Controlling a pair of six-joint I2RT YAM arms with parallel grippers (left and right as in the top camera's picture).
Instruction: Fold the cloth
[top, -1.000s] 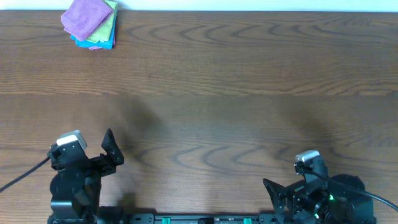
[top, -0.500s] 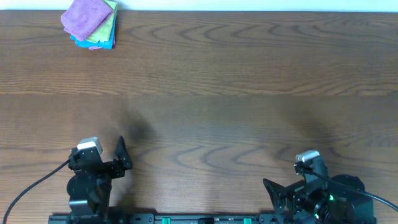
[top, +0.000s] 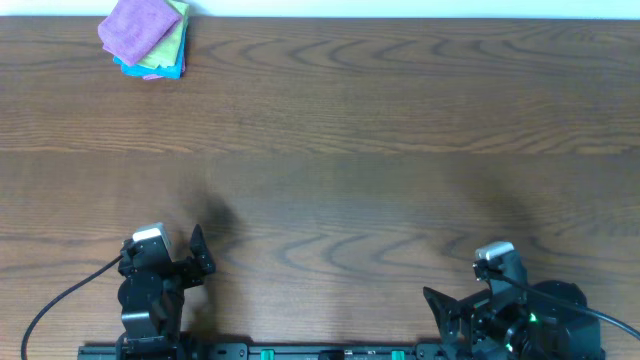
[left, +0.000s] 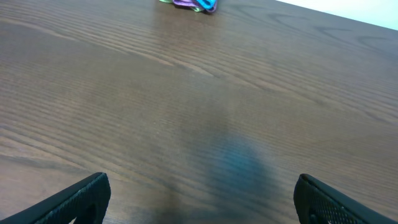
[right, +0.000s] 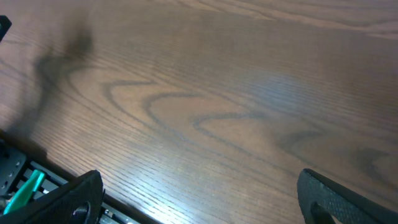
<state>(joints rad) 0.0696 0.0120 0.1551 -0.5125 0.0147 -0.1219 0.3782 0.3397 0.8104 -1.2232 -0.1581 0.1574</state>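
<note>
The lilac cloth (top: 137, 27) lies folded on top of a small stack at the far left corner of the table. The left wrist view shows only a sliver of that cloth (left: 186, 3) at its top edge. My left gripper (top: 182, 262) is low at the near left edge, far from the cloth, open and with nothing between its fingers (left: 87, 196). My right gripper (top: 462, 298) rests at the near right edge. It is open too, with only bare wood between its fingers (right: 323, 193).
Under the lilac cloth lie a yellow-green cloth (top: 172, 45) and a blue cloth (top: 150, 70). The stack sits close to the far edge of the wooden table (top: 350, 150). A black rail with green parts (top: 320, 352) runs along the near edge between the arms.
My left arm has pulled back toward the near edge and shifted a little right, still open. The right arm and the cloths have not moved.
</note>
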